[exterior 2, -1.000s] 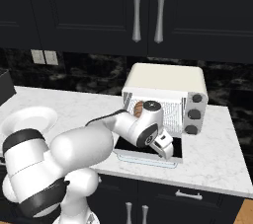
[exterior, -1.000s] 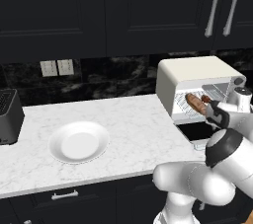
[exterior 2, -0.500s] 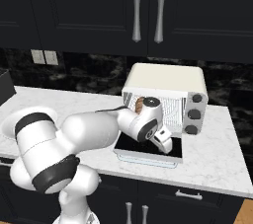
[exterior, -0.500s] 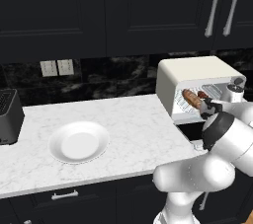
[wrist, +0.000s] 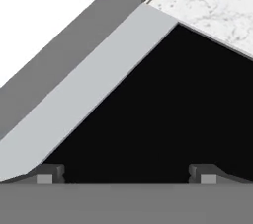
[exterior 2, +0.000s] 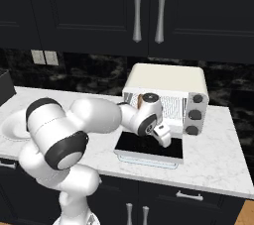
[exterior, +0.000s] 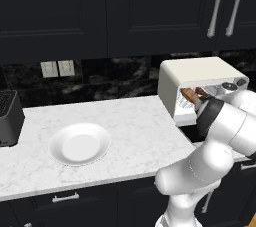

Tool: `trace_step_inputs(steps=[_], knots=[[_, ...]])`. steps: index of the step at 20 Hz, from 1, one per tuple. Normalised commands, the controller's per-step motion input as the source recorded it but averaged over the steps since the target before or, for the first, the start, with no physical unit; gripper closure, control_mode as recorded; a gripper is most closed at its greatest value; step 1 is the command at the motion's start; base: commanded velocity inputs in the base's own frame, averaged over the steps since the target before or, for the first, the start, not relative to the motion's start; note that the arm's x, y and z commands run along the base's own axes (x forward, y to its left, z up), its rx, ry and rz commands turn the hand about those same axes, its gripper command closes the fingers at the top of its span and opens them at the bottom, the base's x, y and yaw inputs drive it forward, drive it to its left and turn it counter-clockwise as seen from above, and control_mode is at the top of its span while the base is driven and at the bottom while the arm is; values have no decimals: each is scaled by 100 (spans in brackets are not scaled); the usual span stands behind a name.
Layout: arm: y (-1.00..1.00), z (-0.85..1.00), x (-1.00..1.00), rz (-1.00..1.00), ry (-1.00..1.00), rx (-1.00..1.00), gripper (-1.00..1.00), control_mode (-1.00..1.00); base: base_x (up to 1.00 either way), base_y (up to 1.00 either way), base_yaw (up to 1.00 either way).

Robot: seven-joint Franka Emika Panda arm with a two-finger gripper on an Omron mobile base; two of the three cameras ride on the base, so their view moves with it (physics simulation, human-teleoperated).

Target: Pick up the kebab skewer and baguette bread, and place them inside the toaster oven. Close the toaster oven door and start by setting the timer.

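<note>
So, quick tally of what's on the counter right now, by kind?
Toaster ovens: 1
White plates: 1
Black slot toasters: 1
Kebab skewers, inside the oven: 1
Baguettes, inside the oven: 1
Total: 5

The toaster oven (exterior 2: 166,81) sits at the right end of the counter (exterior: 130,136), back by the wall, and its toaster oven door (exterior 2: 149,145) lies folded down flat in front of it. Inside on the rack lie the kebab skewer (exterior: 189,94) and something beside it; the gripper (exterior 2: 163,137) hangs just above the lowered door. A plate (exterior: 79,144) rests well to the left on the counter, with a slot toaster (exterior: 9,116) farther left at the edge.
</note>
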Motion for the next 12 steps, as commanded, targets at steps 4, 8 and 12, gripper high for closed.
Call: trace_step_inputs(steps=[4,8,12], knots=[[0,0,53,-9,-3,0,-100,-100,0,0,0],[0,0,30,-7,-3,0,-100,-100,0,0,0],[0,0,2,-2,-1,0,-100,-100,0,0,0]])
